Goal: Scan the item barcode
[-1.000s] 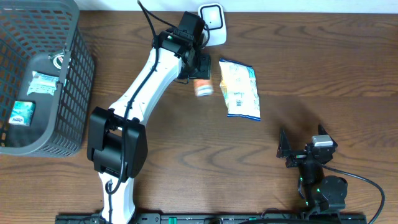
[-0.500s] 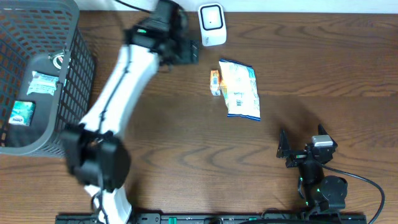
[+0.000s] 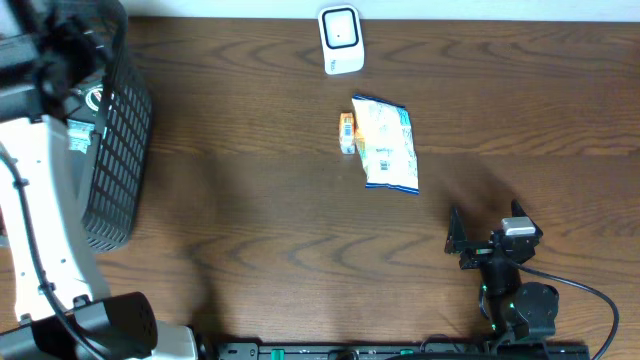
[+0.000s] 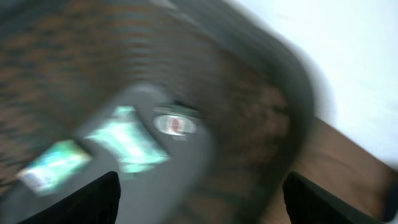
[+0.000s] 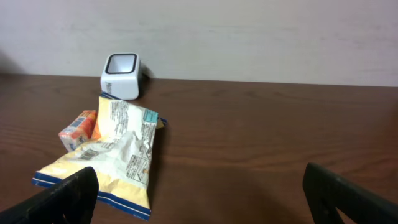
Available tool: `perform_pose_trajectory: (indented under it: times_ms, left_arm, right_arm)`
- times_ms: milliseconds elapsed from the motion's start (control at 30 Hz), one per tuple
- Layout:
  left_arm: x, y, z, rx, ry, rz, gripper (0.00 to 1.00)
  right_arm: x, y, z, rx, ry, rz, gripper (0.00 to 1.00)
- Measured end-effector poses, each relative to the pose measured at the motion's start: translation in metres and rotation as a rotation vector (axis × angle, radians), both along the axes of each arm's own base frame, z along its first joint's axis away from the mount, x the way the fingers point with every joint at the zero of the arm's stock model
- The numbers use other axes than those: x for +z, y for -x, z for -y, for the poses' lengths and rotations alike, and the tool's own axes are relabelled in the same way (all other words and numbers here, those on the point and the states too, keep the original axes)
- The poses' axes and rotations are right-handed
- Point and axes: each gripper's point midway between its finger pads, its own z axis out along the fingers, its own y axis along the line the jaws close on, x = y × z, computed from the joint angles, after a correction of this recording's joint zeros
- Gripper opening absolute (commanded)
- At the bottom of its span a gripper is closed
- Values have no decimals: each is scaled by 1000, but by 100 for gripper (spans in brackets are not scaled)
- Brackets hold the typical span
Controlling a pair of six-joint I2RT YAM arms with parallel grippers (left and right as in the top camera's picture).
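1. Overhead view: the left arm (image 3: 35, 200) reaches over the basket (image 3: 115, 130) at the far left of the counter (image 3: 250, 200). That placement suits fetching stock rather than scanning.
2. Its wrist camera is badly blurred. The left tool (image 4: 202, 193) has its fingers (image 4: 93, 199) wide apart at the frame's lower corners with nothing between them. It looks down into the basket at pale green packets (image 4: 127, 140) lying on the floor there.
3. I judge those packets to be the items waiting to be scanned. None is gripped, and all sit well apart from the scanner (image 3: 340, 40).
4. The scanner stands at the back edge of the counter, a spot either arm could bring a barcode to.
5. An orange box (image 3: 347, 132) lies touching the left side of a snack bag (image 3: 385, 145), just in front of the scanner. Set down beside it like that, they are probably finished with, though I cannot confirm it.
6. The right tool (image 3: 490, 245) is parked near the front edge with its fingers fully spread and empty. It faces the bag and scanner from a distance, out of the working path.
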Motion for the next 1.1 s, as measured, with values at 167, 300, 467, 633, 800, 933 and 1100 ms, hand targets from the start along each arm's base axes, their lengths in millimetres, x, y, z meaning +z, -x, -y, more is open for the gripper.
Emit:
perform_pose_trajectory:
  times_ms: [167,300,467,633,800,933,1100]
  left_arm:
    - [-21,36,-77,140,-99,-119,82]
    - [-57,49,-109,99,-160,-277,82]
    - [-113,58,-138,32,-165,-455,82]
    - [-157,66,-148,-51,-145,-594,81]
    - [-199,66,-148,-160,-126,-709,72]
    - [-230,66,-147,-226,-105,-776,72]
    - [-251,67,-146,-280,-95,-822,71]
  right_arm:
    - [0,0,0,0,0,0,99]
    - [0,0,0,0,0,0,99]
    - [0,0,0,0,0,0,99]
    - [0,0,0,0,0,0,99]
    - [0,0,0,0,0,0,99]
    - [0,0,0,0,0,0,99]
    - [0,0,0,0,0,0,99]
